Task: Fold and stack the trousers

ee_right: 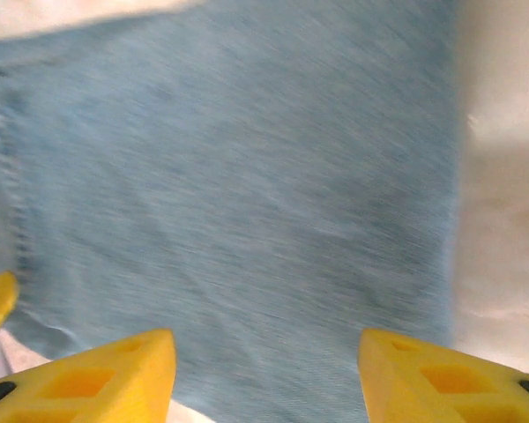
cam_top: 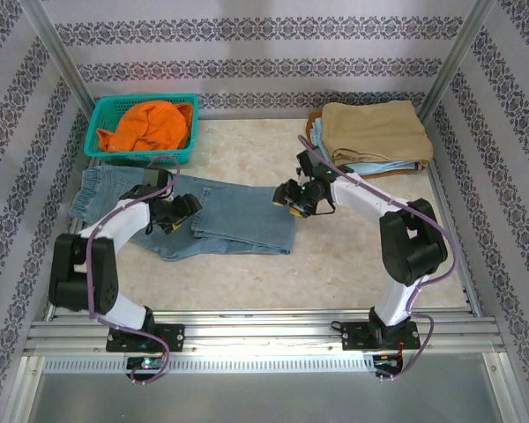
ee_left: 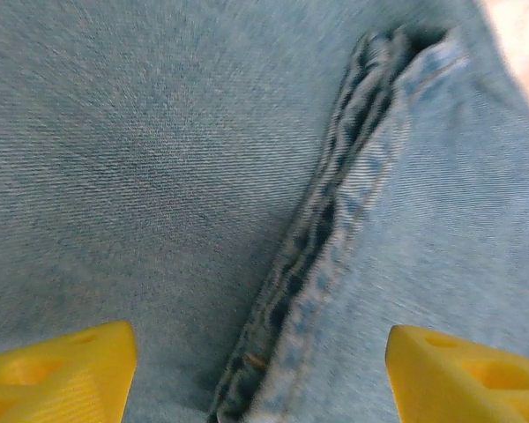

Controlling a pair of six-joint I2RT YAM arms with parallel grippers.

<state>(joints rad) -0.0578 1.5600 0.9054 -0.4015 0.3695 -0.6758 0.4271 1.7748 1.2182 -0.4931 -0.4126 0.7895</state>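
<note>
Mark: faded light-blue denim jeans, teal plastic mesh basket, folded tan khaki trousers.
faded light-blue denim jeans [cam_top: 242, 220]: top external view, middle of the leg fabric.
teal plastic mesh basket [cam_top: 141, 155]: top external view, near wall.
folded tan khaki trousers [cam_top: 375, 128]: top external view, top face.

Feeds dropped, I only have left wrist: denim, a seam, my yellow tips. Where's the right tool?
Observer: Right tool is at the right edge of the jeans, jaws apart, nothing between them.
Operator: Is there a stack already?
Observer: Yes, back right: folded tan trousers lying on a light-blue garment.
Operator: And back left?
Observer: A teal basket with an orange garment in it.
</note>
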